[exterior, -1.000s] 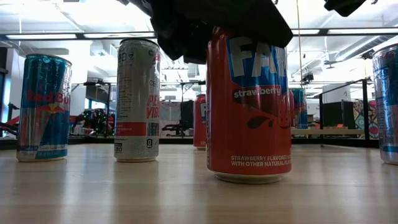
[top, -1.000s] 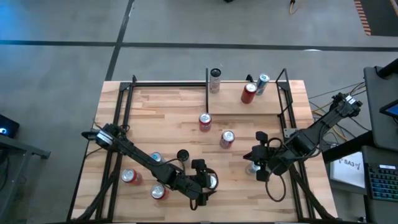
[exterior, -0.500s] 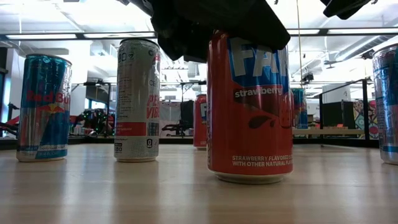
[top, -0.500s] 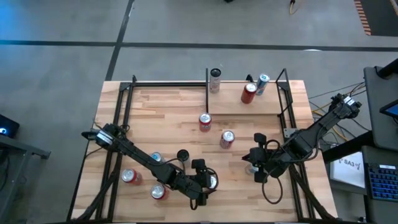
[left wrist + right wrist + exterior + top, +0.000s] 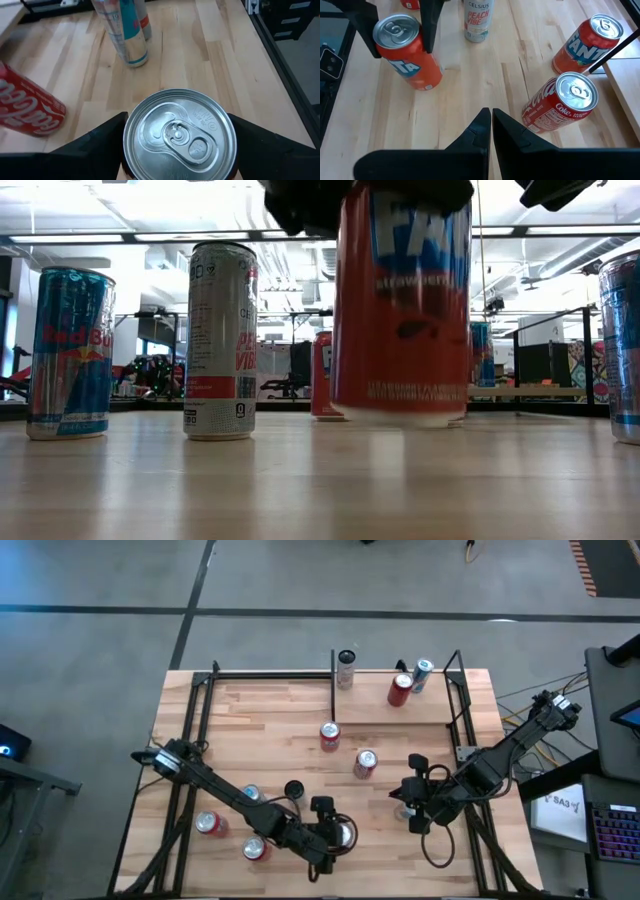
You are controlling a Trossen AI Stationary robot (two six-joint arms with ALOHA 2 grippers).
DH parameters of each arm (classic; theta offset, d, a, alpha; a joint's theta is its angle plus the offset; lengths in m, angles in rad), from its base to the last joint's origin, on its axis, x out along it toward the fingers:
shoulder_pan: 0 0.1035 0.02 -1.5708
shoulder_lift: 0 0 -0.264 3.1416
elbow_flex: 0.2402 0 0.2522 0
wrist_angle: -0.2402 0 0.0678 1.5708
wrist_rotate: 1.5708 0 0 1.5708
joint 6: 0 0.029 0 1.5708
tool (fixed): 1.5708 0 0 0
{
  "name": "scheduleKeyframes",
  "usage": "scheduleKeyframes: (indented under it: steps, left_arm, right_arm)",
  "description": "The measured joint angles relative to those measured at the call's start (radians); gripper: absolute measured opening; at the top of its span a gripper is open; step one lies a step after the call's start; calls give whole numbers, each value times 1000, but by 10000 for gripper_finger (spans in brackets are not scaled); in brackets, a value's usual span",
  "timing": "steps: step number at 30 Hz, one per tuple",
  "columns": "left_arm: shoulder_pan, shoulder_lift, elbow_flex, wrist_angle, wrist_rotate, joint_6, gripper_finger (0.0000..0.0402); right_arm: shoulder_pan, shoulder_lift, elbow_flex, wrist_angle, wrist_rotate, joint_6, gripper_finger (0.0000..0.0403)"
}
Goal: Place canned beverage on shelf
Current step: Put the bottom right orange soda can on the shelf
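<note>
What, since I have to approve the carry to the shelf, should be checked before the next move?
1. Left gripper closed on the Fanta can: ok, its fingers flank the can on both sides.
2. Fanta can off the table: ok, in the low view its base hangs above the wood.
3. Can upright: ok.
4. Free spot on the shelf: ok, three cans stand along its far edge and the near part is bare.
5. Path clear: not ok, two cans stand in between, so carry high.
6. Right gripper out of the way: ok, shut, off to the right.
</note>
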Motion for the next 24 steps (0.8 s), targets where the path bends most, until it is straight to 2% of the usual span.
scheduleKeyframes:
  steps: [12, 24]
  left_arm:
    - [3, -72, 29, -6, -3, 138, 285]
    - [67, -218, 29, -20, 7, 311, 285]
  right_arm:
    - [0, 0, 0, 0, -1, 0, 9]
    - [0, -1, 0, 0, -2, -6, 9]
